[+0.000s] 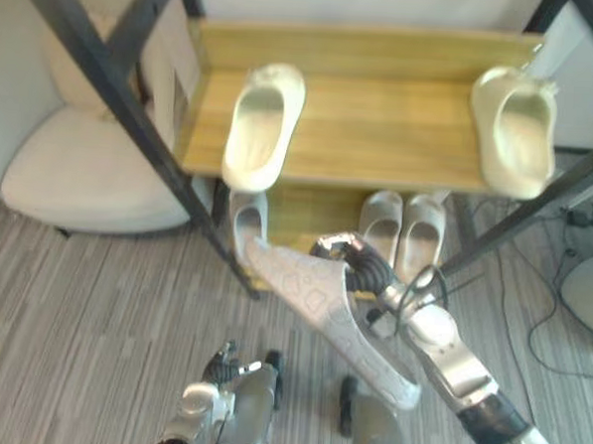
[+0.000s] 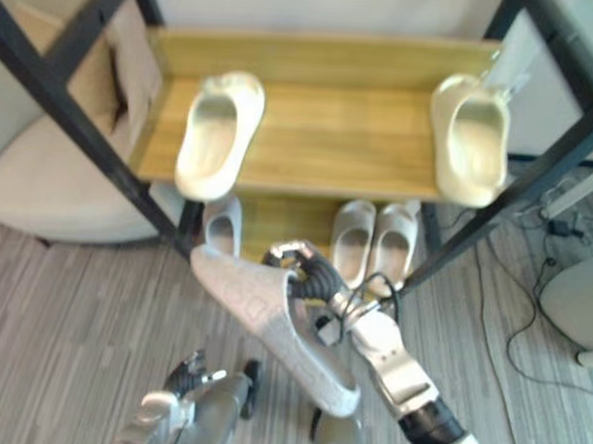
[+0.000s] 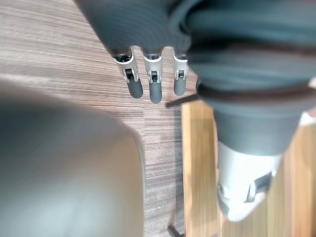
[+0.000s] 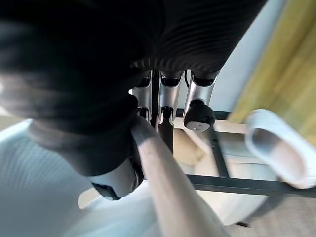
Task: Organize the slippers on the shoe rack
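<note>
My right hand (image 1: 362, 268) is shut on a pale grey slipper (image 1: 326, 318), held sole-up above the floor in front of the shoe rack (image 1: 371, 136). In the right wrist view the fingers (image 4: 168, 96) curl over the slipper's edge (image 4: 168, 182). Two cream slippers lie on the rack's top shelf, one at the left (image 1: 262, 126) and one at the right edge (image 1: 515, 129). On the lower shelf a single grey slipper (image 1: 247, 219) lies at the left and a pair (image 1: 401, 227) at the right. My left hand (image 1: 227, 368) hangs low near the floor with its fingers (image 3: 148, 81) straight.
Black slanted rack posts (image 1: 133, 124) cross the left and right (image 1: 546, 200) of the view. A cream chair (image 1: 80, 171) stands left of the rack. Cables (image 1: 561, 296) lie on the striped floor at the right.
</note>
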